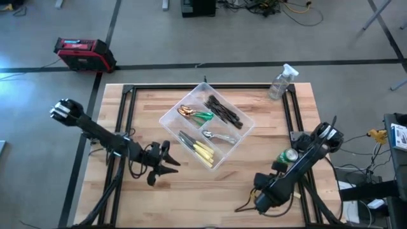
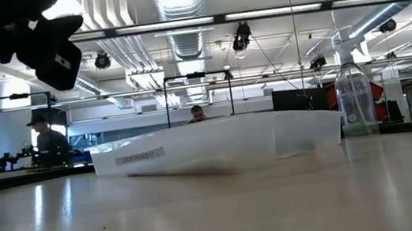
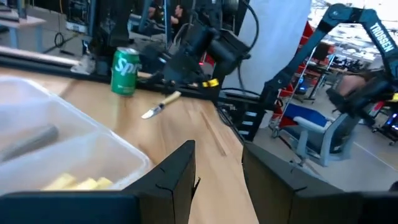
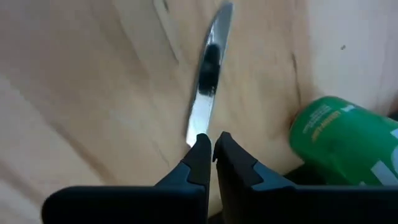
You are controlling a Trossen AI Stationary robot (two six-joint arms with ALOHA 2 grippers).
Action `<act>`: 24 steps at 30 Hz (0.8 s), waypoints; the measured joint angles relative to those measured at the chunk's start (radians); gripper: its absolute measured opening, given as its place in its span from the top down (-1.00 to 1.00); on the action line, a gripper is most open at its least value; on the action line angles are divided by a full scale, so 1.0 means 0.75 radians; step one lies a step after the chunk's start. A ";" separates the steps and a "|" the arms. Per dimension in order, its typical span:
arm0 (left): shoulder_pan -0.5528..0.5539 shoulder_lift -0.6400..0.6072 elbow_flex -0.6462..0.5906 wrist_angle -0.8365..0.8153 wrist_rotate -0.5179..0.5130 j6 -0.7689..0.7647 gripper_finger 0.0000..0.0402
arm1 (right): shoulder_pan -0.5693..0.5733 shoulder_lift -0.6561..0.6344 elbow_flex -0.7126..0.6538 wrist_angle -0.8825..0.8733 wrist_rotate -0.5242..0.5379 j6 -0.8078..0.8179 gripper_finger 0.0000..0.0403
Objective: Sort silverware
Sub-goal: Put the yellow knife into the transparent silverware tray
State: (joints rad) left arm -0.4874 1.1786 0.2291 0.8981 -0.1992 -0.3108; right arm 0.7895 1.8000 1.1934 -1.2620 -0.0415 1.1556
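Observation:
A clear divided tray (image 1: 166,117) in the table's middle holds dark forks (image 1: 224,109), gold and green-handled pieces (image 1: 194,114), a silver spoon (image 1: 219,137) and cream-yellow-handled knives (image 1: 198,149). My right gripper (image 1: 256,201) is near the table's near edge, right of the tray, shut on one cream-handled knife (image 3: 158,106). The knife's blade (image 4: 208,74) reaches out beyond the fingertips. My left gripper (image 1: 170,162) is open and empty, just left of the tray's near corner. My right gripper pinches the knife between its two fingers at the blade's handle end (image 4: 200,132). The fingers hide the place of contact in the wrist view. The fingers point down across the knife. In the left wrist view the blade slants down from the handle (image 3: 171,96); whether its tip touches the table, I cannot tell.
A green can (image 1: 289,156) stands close beside my right arm, also in the right wrist view (image 4: 348,143). A clear spray bottle (image 1: 280,83) stands at the far right. Black frame rails (image 1: 124,121) run along the table's left and right sides. People show in the room behind.

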 joint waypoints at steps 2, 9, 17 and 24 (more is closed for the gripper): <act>-0.032 0.065 0.000 0.054 -0.039 -0.020 0.41 | -0.011 0.000 -0.055 0.062 -0.040 -0.021 0.99; -0.141 0.272 0.005 0.224 -0.163 -0.064 0.41 | -0.040 -0.004 -0.222 0.341 -0.135 -0.040 1.00; -0.170 0.447 0.144 0.208 -0.202 -0.048 0.41 | -0.128 -0.003 -0.184 0.407 -0.048 -0.136 1.00; -0.170 0.547 0.286 0.056 -0.201 -0.022 0.41 | -0.211 -0.005 -0.111 0.327 0.019 -0.274 1.00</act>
State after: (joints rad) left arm -0.6147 1.5885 0.4438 0.9398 -0.3496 -0.3271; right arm 0.6313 1.7963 1.1100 -1.0165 -0.0270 0.9501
